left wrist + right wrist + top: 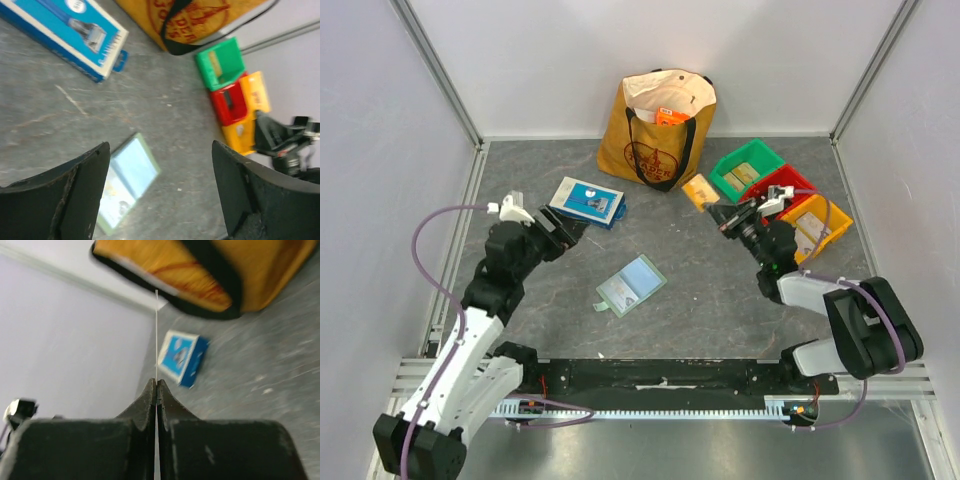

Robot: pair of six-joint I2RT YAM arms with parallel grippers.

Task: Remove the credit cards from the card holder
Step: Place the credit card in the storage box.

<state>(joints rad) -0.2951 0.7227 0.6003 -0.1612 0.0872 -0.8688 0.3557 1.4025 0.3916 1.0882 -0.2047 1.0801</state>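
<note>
The card holder lies open like a booklet mid-table, pale green with bluish clear pockets facing up. From the left wrist view the card holder sits in the gap between my fingers, toward the left one. My left gripper hovers left of it, open and empty. My right gripper is raised at the right, shut on a thin credit card. That card looks yellow from above. In the right wrist view the credit card shows edge-on as a pale line rising from the pinched jaws.
A yellow tote bag stands at the back centre. A blue-and-white flat box lies near my left gripper. Green, red and yellow bins sit in a row at the right, behind my right arm.
</note>
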